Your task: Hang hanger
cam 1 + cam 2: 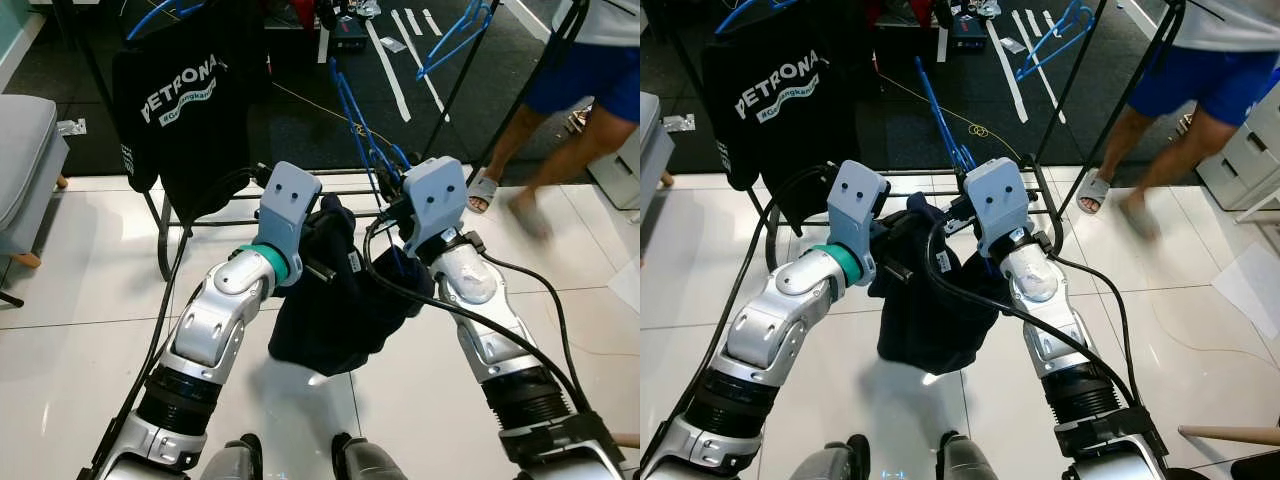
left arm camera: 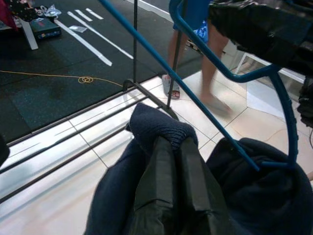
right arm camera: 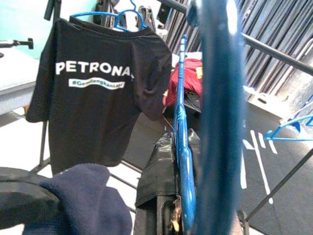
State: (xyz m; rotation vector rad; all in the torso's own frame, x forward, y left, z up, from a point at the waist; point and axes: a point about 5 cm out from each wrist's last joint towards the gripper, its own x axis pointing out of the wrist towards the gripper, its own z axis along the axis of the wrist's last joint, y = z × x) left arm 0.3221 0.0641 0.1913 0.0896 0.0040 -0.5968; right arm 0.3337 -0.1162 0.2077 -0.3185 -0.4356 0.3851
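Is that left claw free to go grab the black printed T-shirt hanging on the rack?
Probably not: the left gripper is shut on the dark navy garment, so its fingers are occupied.

We count three blue hangers [image 1: 362, 135] [image 1: 455, 38] [image 1: 160, 12], two garments (one black T-shirt [image 1: 178, 105], one navy garment [image 1: 340, 300]), one person [image 1: 580, 95].

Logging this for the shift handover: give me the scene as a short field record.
left gripper: fingers together, pinching the dark navy knitted garment
right gripper: clamped on the blue plastic hanger
hanger state: held off the rail, tilted, navy garment hanging at its lower end
rack: black metal clothes rack ahead
already hung: black printed T-shirt
bystander: person walking beyond the rack
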